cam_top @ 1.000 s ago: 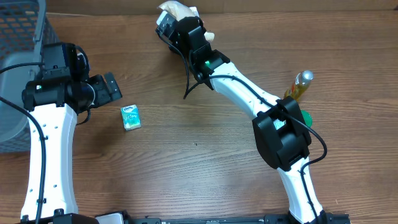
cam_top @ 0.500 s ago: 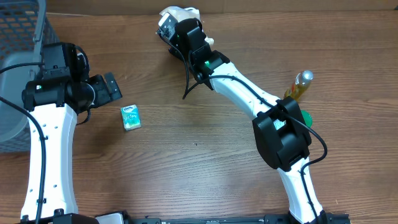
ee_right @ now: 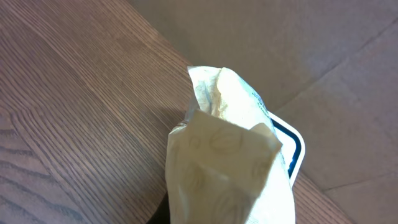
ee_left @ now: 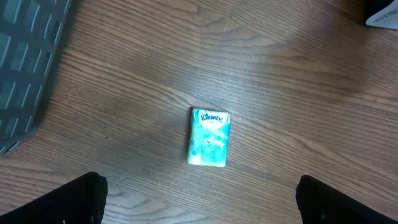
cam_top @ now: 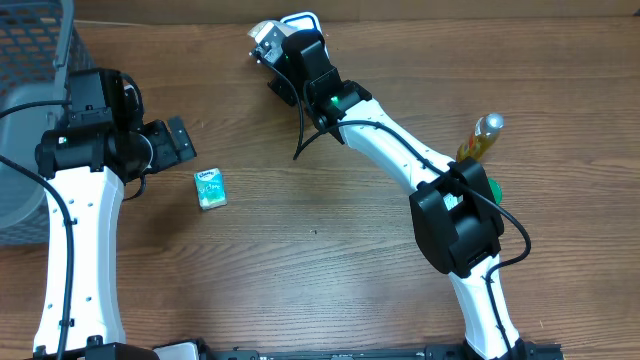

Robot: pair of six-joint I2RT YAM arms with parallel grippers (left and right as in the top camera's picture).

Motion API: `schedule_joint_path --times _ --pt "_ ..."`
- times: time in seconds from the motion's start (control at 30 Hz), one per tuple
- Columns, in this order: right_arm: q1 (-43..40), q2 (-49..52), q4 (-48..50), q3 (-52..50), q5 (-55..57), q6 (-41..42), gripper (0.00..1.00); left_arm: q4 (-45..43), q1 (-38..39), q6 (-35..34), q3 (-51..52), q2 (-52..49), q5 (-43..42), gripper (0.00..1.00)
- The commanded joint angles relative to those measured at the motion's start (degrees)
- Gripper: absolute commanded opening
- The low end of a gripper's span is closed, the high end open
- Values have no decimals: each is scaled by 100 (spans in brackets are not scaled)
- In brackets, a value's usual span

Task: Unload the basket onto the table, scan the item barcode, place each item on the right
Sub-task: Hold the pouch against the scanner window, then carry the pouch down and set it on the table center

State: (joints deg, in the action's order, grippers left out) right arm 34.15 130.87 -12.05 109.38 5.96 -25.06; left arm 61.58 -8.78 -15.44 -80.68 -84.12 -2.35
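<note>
Your right gripper [cam_top: 270,41], clamped on the cream packet [ee_right: 227,163], has swung it aside at the worktop's far edge, uncovering a blue-rimmed scanner [cam_top: 301,17]. The scan is probably finished. The left gripper [cam_top: 184,140] has its fingers apart.

Left pincer [cam_top: 182,141] gapes wide; right pincer [cam_top: 270,40] is clamped tight, arm stretched forward.

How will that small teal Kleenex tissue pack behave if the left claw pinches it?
The small teal Kleenex tissue pack looks soft, so it will probably squash a little rather than resist. It lies flat on the wooden table, so rolling seems unlikely. Its plastic wrap may be slippery.
</note>
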Motion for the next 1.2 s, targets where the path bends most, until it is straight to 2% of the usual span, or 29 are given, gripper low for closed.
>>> schedule_joint_path --times 0.0,0.17,0.33,0.5,0.67,0.83,0.93,1.17 --pt "-33 -289 22 90 -116 153 4 -7 -20 -39 -79 48 -55 99" --pt "-79 -374 28 90 -107 153 4 -7 -20 -39 -79 48 -55 99" --pt "-85 -922 -46 90 -92 173 4 -7 -20 -39 -79 48 -55 100" --pt "-107 -1622 -636 90 -98 850 4 -7 -20 -39 -79 48 -55 100" --pt "-245 -2138 -2052 90 -299 1593 4 -7 -20 -39 -79 48 -55 99" --pt "-472 -2256 -4109 90 -1751 2332 4 -7 -20 -39 -79 48 -55 100" --pt "-643 -2236 -5346 83 -2461 2358 4 -7 -20 -39 -79 48 -55 100" --pt "-988 -2236 -7436 83 -2557 2035 4 -7 -20 -39 -79 48 -52 100"
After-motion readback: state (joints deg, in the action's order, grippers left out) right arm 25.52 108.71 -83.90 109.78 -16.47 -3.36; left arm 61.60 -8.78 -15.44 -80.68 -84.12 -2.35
